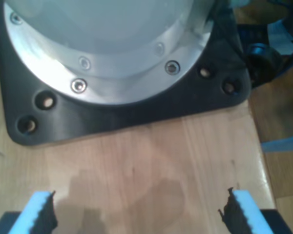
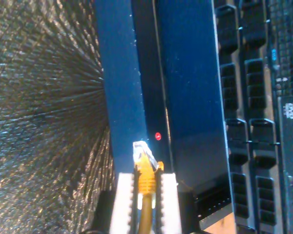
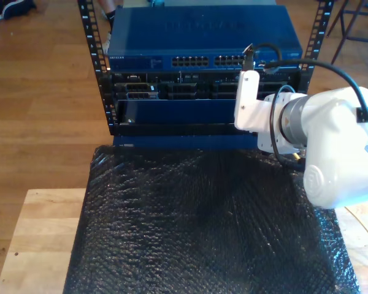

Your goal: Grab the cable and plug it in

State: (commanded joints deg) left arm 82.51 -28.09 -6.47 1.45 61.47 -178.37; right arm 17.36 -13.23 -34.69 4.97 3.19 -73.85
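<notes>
- The cable (image 2: 146,183) is pinched near its plug (image 2: 140,148) by my second gripper (image 2: 145,195), close to the blue rack front (image 2: 185,97);
- my first gripper (image 1: 136,214) is spread wide, nothing held, over the wooden tabletop (image 1: 151,161);
- the plug could be bumped beside a port if aimed badly.

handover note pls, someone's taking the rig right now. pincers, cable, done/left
My second gripper: pincer shut on the yellow cable, plug forward, close to the blue rack panel.
My first gripper: pincer open, holding nothing, over bare wood by the black base plate.
Done: cable grabbed.
Left: line the plug up with a port on the switch and push it in; not yet seated.
</notes>
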